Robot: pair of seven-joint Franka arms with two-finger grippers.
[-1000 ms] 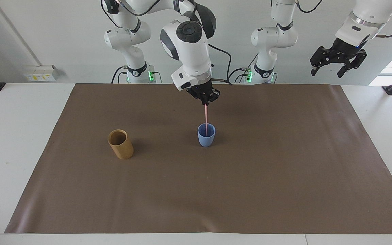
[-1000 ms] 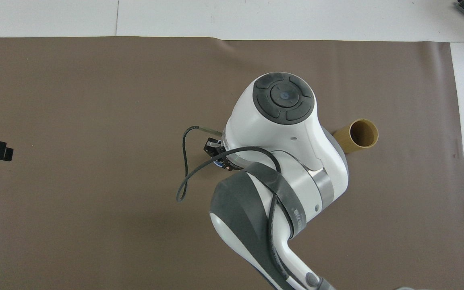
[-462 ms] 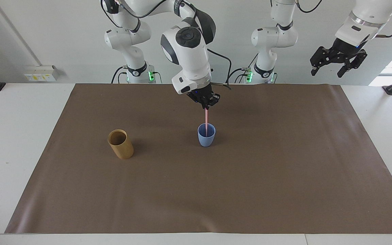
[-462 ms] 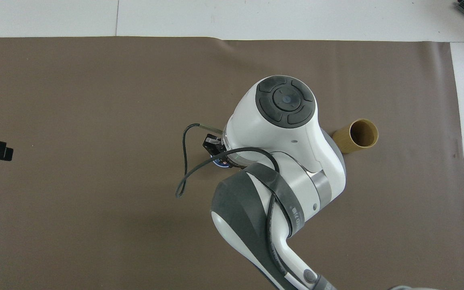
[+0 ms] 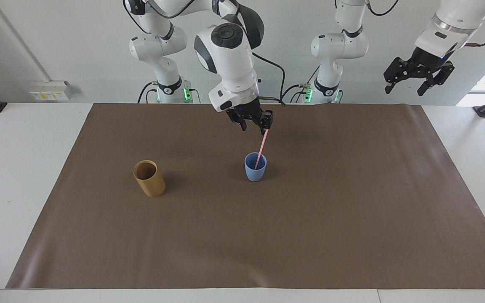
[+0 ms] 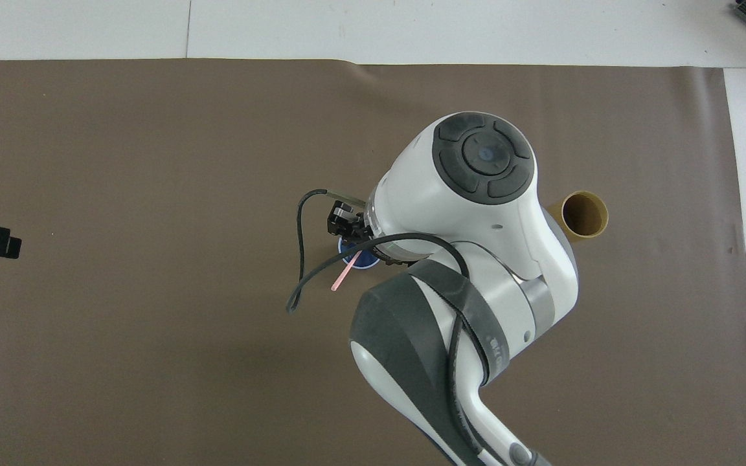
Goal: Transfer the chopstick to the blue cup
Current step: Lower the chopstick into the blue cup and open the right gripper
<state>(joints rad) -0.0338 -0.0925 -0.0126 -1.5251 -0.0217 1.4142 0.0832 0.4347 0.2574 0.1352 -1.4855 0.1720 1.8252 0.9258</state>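
The chopstick (image 5: 262,144) is a thin, straight, pale-pink stick, straw-like, standing with its lower end inside the blue cup (image 5: 255,167) and leaning, its top tilted toward the left arm's end of the table. The cup is small, light-blue and matte, handleless, upright near the middle of the brown mat (image 5: 352,210). The right gripper (image 5: 254,123) hangs over the cup, at about twelve o'clock from it in the facing view, its fingers parted and holding nothing; the stick's top lies just below the finger toward the left arm's end, and whether they touch cannot be told. In the overhead view the stick (image 6: 343,275) juts from the cup (image 6: 365,260) toward about seven o'clock, most of the cup hidden beneath the right arm's wrist. A taller tan-brown cylindrical holder (image 5: 149,178) stands on the mat toward the right arm's end, at roughly eight o'clock from the cup in the facing view, well apart from it. The left gripper (image 5: 418,78) waits high over its own end of the table, fingers spread wide and empty. The mat covers most of a white table (image 5: 23,168); a pale wall (image 5: 78,50) rises at the robots' end.
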